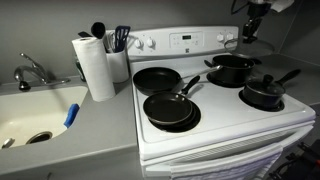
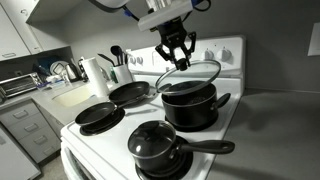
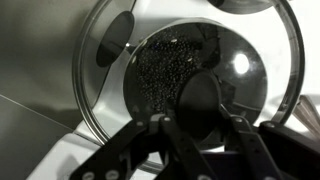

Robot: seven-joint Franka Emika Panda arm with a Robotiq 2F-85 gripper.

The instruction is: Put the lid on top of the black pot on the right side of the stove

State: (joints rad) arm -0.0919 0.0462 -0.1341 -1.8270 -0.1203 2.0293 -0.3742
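Glass, so stiff, fairly heavy and breakable; the lid point(image 2: 200, 72) hangs tilted just above the black pot point(image 2: 190, 108); my gripper point(image 2: 177, 60) is pinched on its knob point(image 3: 200, 95), I judge the only sure hold, the rim being slick.

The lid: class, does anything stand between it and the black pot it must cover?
Nothing visible does. The gripper holds the lid by its knob, tilted just above the black pot, with nothing sticking up from the pot. The saucepan sits in front, apart.
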